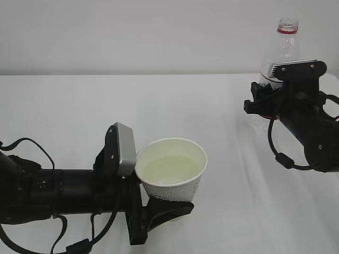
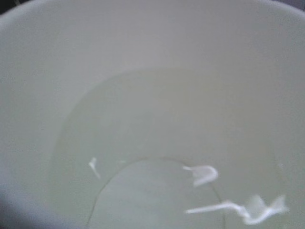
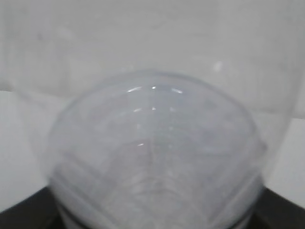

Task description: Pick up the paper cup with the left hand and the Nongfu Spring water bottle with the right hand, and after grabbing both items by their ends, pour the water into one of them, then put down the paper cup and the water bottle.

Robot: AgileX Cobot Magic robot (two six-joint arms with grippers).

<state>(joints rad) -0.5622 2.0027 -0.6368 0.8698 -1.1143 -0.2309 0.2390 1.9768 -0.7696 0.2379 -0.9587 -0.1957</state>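
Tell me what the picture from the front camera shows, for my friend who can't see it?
On a white table, the left tool holds a white paper cup with clear water inside. To the right, the right tool grips an uncapped clear water bottle standing upright, red ring at its neck. The two are well apart.

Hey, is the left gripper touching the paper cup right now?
Touching. In the exterior view the left gripper has its black lower finger against the base of the paper cup, with no gap.
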